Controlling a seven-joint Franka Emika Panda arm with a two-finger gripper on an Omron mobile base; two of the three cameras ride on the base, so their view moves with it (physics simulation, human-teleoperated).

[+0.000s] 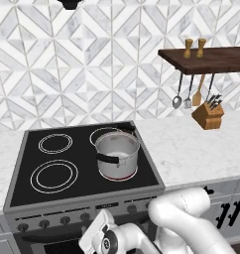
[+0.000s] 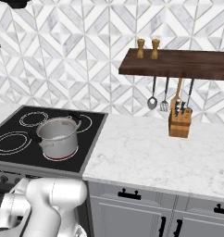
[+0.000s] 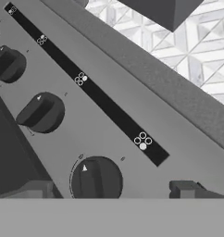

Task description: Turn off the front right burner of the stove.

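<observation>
The stove (image 1: pixel 87 174) has a flat black glass top and a grey steel front. Its front right burner (image 1: pixel 121 176) shows a red glowing rim under a steel pot (image 1: pixel 117 149); the right base view shows the same burner (image 2: pixel 63 158) and pot (image 2: pixel 58 134). My gripper (image 3: pixel 114 189) is open and close to the stove's front panel. One dark fingertip (image 3: pixel 36 188) is on each side of a dark round knob (image 3: pixel 96 178), which has a white pointer mark. The fingers stand apart from the knob.
Two more knobs (image 3: pixel 42 112) run up the panel beside a black strip of burner icons (image 3: pixel 86 84). A knife block (image 1: pixel 208 115) and hanging utensils (image 1: pixel 188 94) are under a wooden shelf (image 1: pixel 206 58) to the right. Grey drawers (image 2: pixel 132 203) are under the marble counter (image 2: pixel 146 152).
</observation>
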